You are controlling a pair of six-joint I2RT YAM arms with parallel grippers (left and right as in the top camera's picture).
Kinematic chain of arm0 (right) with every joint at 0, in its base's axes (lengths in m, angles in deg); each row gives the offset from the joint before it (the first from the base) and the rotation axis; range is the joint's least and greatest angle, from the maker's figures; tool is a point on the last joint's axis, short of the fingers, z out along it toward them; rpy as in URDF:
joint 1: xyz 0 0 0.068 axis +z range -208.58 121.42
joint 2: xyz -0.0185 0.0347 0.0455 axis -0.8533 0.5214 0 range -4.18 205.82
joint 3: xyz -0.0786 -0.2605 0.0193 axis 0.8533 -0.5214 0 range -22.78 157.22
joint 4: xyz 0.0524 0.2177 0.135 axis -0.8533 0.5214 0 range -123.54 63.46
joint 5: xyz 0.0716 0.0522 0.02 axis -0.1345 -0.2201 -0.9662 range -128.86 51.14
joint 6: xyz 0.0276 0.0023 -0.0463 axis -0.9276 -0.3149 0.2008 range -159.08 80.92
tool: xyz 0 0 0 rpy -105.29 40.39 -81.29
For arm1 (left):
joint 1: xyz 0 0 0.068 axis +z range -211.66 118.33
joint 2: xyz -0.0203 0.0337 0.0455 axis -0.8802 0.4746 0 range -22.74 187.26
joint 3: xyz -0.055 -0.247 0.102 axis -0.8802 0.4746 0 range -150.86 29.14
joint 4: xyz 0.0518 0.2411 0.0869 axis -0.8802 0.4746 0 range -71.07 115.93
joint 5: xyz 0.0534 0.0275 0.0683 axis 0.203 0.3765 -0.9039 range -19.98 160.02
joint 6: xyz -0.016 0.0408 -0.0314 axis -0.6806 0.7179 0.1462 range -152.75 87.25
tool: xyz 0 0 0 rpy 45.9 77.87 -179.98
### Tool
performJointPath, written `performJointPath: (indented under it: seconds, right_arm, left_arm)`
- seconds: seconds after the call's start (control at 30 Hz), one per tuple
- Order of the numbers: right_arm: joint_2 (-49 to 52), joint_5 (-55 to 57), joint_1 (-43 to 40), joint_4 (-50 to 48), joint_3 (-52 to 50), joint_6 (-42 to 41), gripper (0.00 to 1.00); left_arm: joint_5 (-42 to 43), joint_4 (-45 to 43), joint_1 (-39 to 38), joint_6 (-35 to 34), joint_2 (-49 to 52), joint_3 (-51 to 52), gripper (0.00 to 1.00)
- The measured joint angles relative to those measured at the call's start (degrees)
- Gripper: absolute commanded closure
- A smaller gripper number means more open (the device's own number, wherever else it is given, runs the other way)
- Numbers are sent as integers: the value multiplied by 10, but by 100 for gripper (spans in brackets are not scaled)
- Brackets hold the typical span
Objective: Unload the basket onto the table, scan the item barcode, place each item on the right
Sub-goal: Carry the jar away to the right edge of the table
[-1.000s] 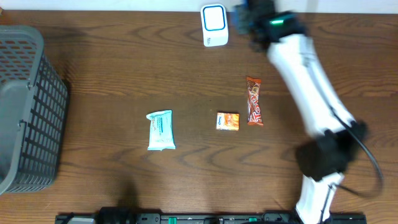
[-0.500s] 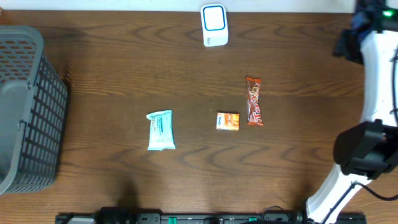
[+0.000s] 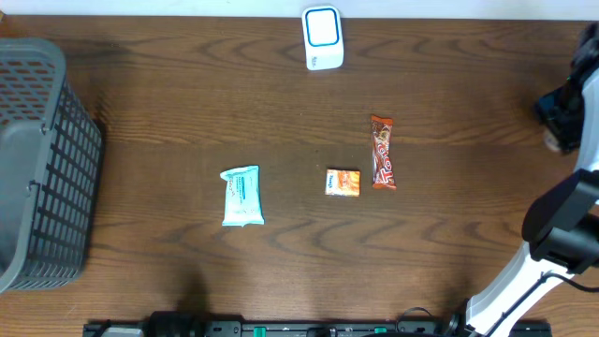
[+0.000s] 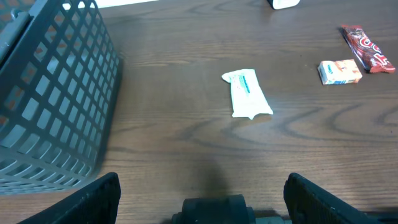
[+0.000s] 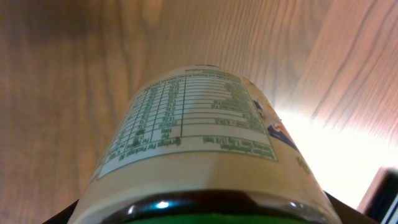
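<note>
The labelled bottle (image 5: 199, 149) was found clamped in the right gripper (image 3: 560, 117), which was held at the far right edge of the bench (image 3: 187, 103), well apart from the white scanner (image 3: 323, 37) at the bench's back edge. In the right wrist view only a nutrition panel was shown on the bottle; no barcode could be made out. The left gripper (image 4: 208, 196) was seen with its jaws wide apart and empty, well up over the near edge, with the grey basket (image 4: 50, 93) to one side. A wipes packet (image 3: 242, 197), a small orange box (image 3: 343, 182) and a red bar (image 3: 383, 153) were seen lying mid-bench. The pick-up was judged done, and no sign of a completed scan was shown. Setting the bottle down at the right edge was judged to remain.
</note>
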Motion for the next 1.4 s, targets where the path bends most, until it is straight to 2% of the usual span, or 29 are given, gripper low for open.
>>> performJointPath:
  seconds: [0.1, 0.3, 0.4, 0.53, 0.7, 1.03, 1.1, 1.17, 1.2, 1.4]
  right_arm:
    - [1, -9, 7, 0, -27, -33, 55]
    - [1, -13, 9, -39, -72, -82, 55]
    - [1, -13, 9, -71, -111, -108, 54]
    - [1, -15, 9, -116, -176, -141, 47]
    - [1, -13, 9, -191, -247, -178, 46]
    - [2, -9, -2, -296, -274, -198, 41]
    - [2, -14, -5, -308, -274, -202, 35]
    - [2, -19, -8, -318, -274, -214, 19]
    - [2, -20, -9, -320, -274, -222, 15]
    - [2, -41, -10, -332, -274, -255, 7]
  left_arm:
    - [0, 0, 0, 0, 0, 0, 16]
    - [0, 0, 0, 0, 0, 0, 16]
    - [0, 0, 0, 0, 0, 0, 16]
    - [0, 0, 0, 0, 0, 0, 16]
    - [0, 0, 0, 0, 0, 0, 16]
    - [0, 0, 0, 0, 0, 0, 16]
    - [0, 0, 0, 0, 0, 0, 16]
    - [0, 0, 0, 0, 0, 0, 16]
    - [0, 0, 0, 0, 0, 0, 16]
    - [0, 0, 0, 0, 0, 0, 16]
